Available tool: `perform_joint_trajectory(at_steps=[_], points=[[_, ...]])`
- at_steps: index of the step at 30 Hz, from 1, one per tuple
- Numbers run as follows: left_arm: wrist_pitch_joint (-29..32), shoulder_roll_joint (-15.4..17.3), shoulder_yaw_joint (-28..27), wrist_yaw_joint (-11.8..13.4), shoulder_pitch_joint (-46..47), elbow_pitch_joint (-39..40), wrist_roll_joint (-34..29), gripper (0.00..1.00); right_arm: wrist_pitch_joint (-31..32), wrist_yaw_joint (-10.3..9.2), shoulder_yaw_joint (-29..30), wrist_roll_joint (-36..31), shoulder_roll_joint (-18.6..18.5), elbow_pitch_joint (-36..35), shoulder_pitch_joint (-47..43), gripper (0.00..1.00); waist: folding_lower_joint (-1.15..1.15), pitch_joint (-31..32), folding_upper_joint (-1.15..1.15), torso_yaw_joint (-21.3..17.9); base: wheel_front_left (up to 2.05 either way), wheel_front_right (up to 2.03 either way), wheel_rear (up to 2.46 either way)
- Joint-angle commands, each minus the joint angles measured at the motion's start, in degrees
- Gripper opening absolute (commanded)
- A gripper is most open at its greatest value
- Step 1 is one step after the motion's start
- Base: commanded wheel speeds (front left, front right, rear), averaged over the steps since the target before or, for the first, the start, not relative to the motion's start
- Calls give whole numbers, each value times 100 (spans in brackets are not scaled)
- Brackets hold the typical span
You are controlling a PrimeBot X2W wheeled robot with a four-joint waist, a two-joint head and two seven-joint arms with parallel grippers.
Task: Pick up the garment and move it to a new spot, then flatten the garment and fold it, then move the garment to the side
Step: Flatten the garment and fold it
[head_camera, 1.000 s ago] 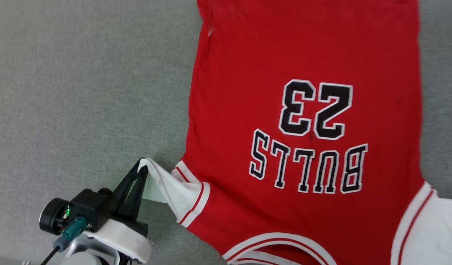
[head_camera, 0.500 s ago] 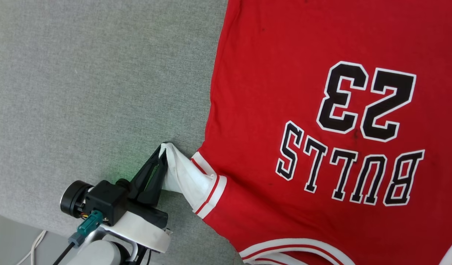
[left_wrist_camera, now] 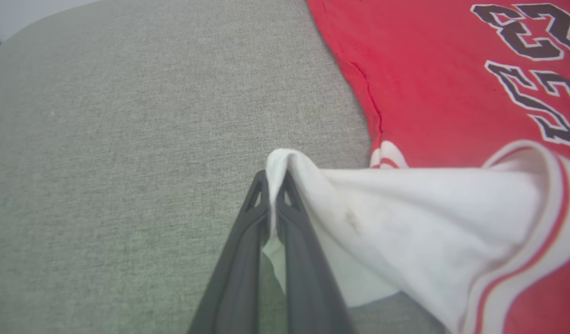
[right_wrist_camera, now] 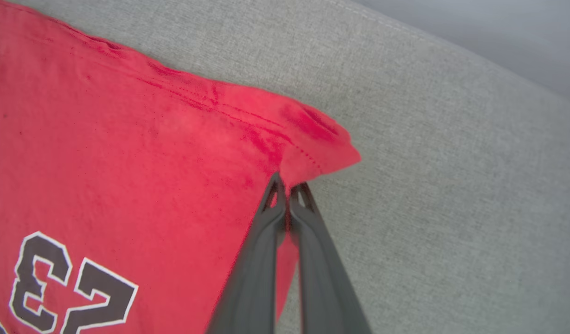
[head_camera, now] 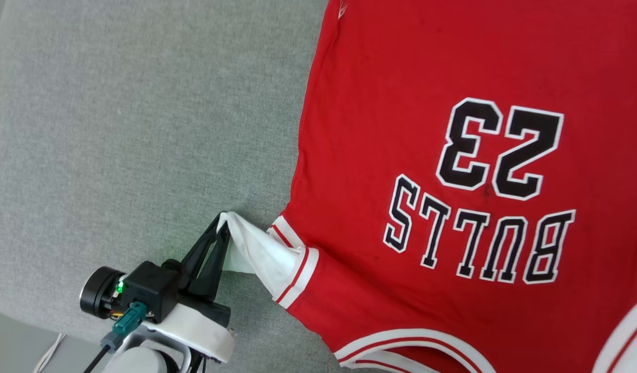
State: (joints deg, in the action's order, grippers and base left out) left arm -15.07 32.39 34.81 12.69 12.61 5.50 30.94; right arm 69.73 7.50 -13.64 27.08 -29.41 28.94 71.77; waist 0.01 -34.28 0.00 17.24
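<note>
2 pincers are shut on cloth at this moment. The right gripper (right_wrist_camera: pixel 287 185) has its dark fingers pressed together on the hem corner (right_wrist_camera: pixel 319 153) of the garment (right_wrist_camera: pixel 104 139), with a small red flap poking out past the tips. 1 second ago its jaws stood wide, so this bite is brand new. The left gripper (head_camera: pixel 222 218) has not changed: it stays clamped on the edge of the white sleeve (head_camera: pixel 258 253), which is drawn up into a small tent off the grey padded surface (head_camera: pixel 116 129). Outward from the 2 grips, the red shirt lies spread print-side up on that surface, its 23 (head_camera: pixel 499 150) and BULLS lettering (head_camera: pixel 479 243) upside down in the head view, and the striped trim (head_camera: pixel 297 274) sits near the left fingers. The whole head picture has shifted over the last second, which I take for camera movement, not a sliding shirt. With a sleeve and a hem corner each pinched, I judge the shirt ready to be drawn taut or lifted. Flattening looks nearly done and folding has not begun. The hem bite looks shallow, so a hard pull could slip it free.
</note>
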Motion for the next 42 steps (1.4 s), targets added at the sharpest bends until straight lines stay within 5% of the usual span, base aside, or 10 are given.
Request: perform_joint_trajectory(at_steps=[1,13,23,26,33,38,39,40,41,42], points=[[-14,52,-33,57,-80,-13,-20,0,-71,-2,-123,130,-94,-107,-158,0,-1,343,0,-177,0,0,0],[153,405,-135,406,-626,191,20,0,-337,-2,-1440,1840,-1908,-2042,-1933,0,-1,1263,0,-752,0,0,0],[264,617,-204,645,-1041,396,94,0,-914,-2,-1156,2728,-3119,-3119,-4505,0,-1,1690,0,-1088,0,0,0],[280,652,-215,659,-1124,438,117,0,-1248,-2,-870,2815,-3212,-3152,-5523,0,-1,1723,0,-1138,0,0,0],[328,712,-212,701,-1177,473,143,0,-1968,-2,-295,2742,-2715,-2897,-7579,0,-1,1731,0,-1206,0,0,0],[379,773,-242,737,-1212,484,178,0,-2177,-2,-19,2568,-2398,-3073,-8085,0,-1,1805,0,-1284,0,0,0],[394,784,-246,747,-1225,495,188,0,-2219,-2,83,2550,-2342,-3129,-8079,24,-1,1831,0,-1302,0,0,0],[404,795,-250,762,-1232,507,190,0,-2233,-2,176,2520,-2312,-3186,-8058,87,-1,1856,0,-1312,0,0,0],[416,801,-249,764,-1235,513,190,0,-2248,-2,258,2468,-2305,-3277,-8006,100,-1,1884,0,-1323,0,0,0],[428,807,-248,775,-1243,526,194,0,-2290,-2,346,2428,-2298,-3397,-7919,100,-1,1906,0,-1335,0,0,0]])
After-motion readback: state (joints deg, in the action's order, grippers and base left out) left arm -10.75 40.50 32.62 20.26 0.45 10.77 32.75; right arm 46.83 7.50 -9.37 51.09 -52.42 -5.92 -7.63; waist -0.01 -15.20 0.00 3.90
